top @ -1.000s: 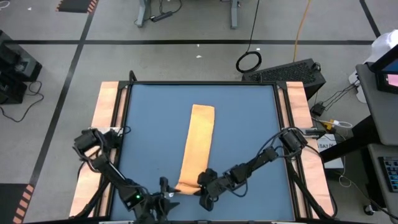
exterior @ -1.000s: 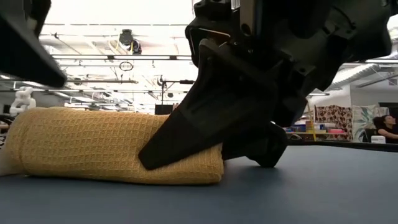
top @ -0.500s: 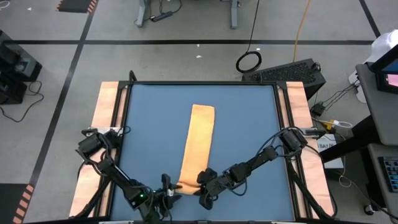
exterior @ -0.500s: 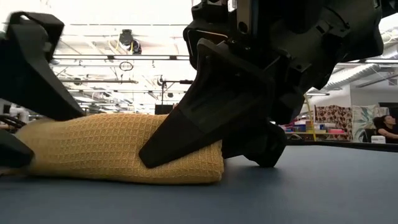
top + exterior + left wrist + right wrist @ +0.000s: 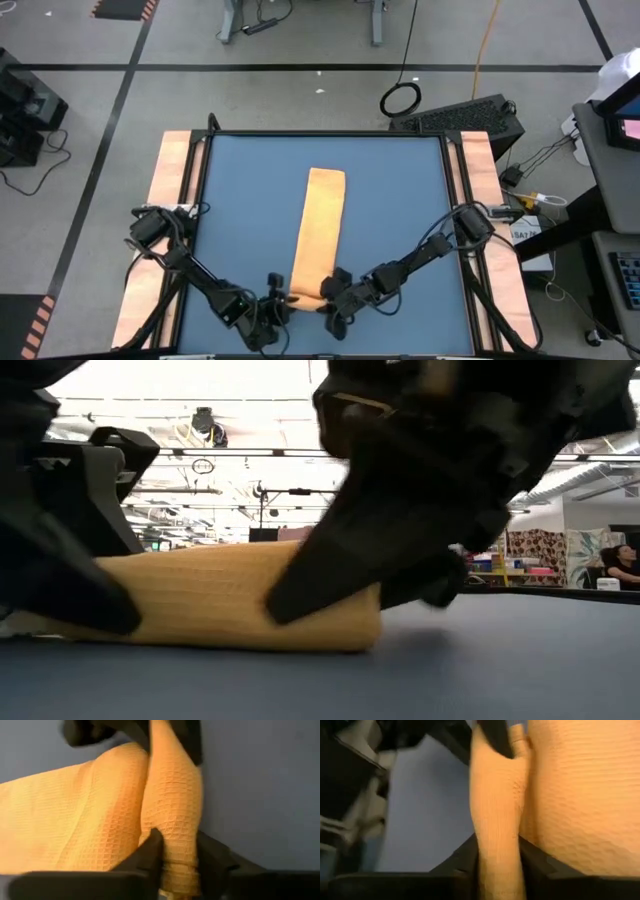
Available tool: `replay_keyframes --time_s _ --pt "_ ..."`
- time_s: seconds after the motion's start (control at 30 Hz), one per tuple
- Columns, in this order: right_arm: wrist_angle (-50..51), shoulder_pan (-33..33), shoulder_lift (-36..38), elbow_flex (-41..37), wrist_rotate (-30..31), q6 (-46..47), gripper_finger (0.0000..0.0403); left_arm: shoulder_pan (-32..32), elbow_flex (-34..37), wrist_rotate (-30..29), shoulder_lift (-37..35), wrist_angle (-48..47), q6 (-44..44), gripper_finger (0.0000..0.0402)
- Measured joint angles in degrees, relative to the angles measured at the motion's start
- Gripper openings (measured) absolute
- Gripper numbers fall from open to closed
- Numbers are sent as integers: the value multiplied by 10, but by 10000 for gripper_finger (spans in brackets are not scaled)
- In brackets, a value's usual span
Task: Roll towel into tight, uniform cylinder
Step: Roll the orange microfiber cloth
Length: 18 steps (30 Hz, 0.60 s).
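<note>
I had both pincers, left pincer [image 5: 175,857] and right pincer [image 5: 497,855], clamped on the towel's [image 5: 320,225] first small roll; most still lay flat on the surface [image 5: 400,200].

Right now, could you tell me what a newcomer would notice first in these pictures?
A long orange-yellow towel lies down the middle of the blue table, its near end rolled. The left gripper and right gripper meet there, each with its jaws around an end of the roll.
</note>
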<state>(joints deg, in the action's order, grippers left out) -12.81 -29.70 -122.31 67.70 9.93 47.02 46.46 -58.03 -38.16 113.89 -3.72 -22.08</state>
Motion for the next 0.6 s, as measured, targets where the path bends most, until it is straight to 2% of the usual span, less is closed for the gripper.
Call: replay_keyframes --time_s 0.07,0.1,0.23,0.4,0.6 --pt "32 -3 22 -2 11 -39 112 -3 0 12 0 0 -1 54" --pt "44 -4 30 -2 12 -57 126 -4 0 15 0 -1 -2 47" --pt "95 -23 62 -2 46 -153 174 -13 0 31 0 0 -1 47" --pt "102 -75 59 -2 150 -267 204 -32 0 88 -3 6 -12 49" --pt "18 -128 21 -1 290 -394 210 -61 1 168 -23 3 -16 54"
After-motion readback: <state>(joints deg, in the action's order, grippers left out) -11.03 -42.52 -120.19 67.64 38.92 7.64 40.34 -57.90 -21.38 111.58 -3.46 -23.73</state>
